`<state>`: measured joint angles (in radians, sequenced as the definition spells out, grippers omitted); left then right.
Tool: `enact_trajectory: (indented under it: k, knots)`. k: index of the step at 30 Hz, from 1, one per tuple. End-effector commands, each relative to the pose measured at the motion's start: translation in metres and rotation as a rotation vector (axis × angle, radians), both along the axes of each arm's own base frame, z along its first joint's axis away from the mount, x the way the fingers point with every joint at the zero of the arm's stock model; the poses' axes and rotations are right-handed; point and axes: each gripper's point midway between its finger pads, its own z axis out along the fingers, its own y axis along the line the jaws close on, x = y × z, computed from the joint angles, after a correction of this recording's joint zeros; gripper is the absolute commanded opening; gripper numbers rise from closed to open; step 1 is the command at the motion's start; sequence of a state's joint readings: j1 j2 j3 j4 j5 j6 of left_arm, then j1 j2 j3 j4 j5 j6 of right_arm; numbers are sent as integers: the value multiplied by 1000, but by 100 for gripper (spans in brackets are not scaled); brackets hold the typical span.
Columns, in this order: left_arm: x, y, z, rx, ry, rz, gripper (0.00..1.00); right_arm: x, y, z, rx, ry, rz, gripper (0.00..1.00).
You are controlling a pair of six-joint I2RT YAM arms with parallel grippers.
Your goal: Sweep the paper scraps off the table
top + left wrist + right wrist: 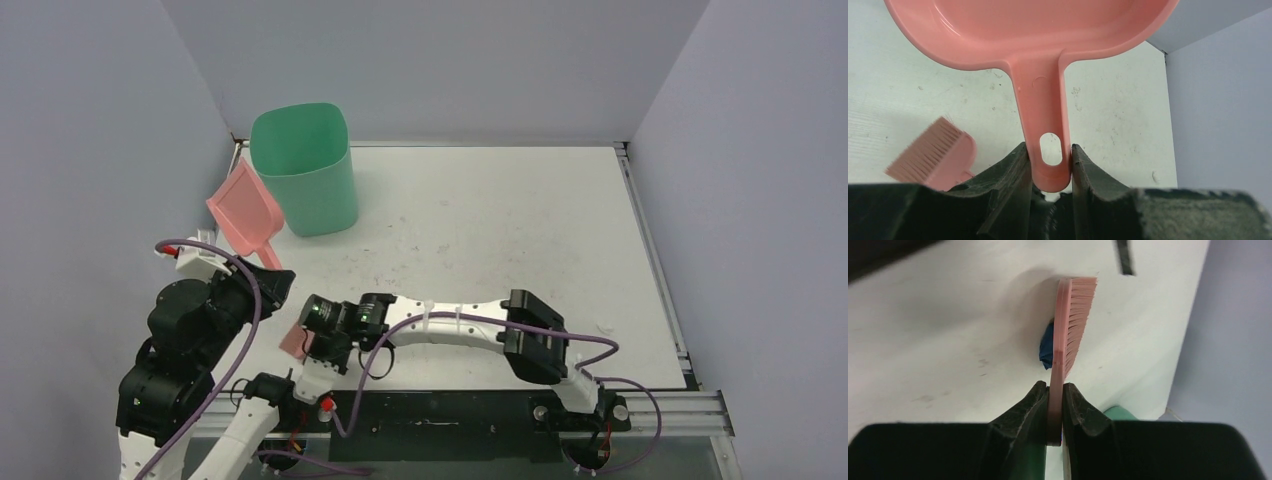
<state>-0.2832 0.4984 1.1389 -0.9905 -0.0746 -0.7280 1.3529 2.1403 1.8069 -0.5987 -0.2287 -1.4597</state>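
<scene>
Paper scrap point(1046, 354) half hidden behind brush point(1078, 315), bin point(310, 185) beside dustpan point(243, 208)

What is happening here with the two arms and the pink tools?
The left gripper is shut on the handle of a pink dustpan, held raised beside the green bin at the far left of the table. The right gripper is shut on a pink brush near the arm bases. A dark blue paper scrap shows right behind the brush head; I see no other scraps.

Pale grey walls point(430, 60), three sides
</scene>
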Motion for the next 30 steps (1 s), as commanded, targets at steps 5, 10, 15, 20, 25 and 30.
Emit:
enact_trajectory:
  k: [5,10,15,20,25,30]
  knots:
    - [6,-7,10,11,-55,-42,0,-45,-186,-34,-524,86,-110,5]
    - [10,-11,3,11,-36,-56,0,-13,-231,-9,-470,52,-265,5]
    - [20,-11,-11,90,15,-73,0,30,-239,52,-271,115,-521,5]
    - [30,-15,-33,208,100,-149,0,52,-240,112,-49,230,-731,5]
    - [24,-28,-65,322,247,-333,0,89,-268,140,173,383,-999,5]
    - [-7,-48,-102,336,400,-497,0,149,-319,154,360,571,-1339,5]
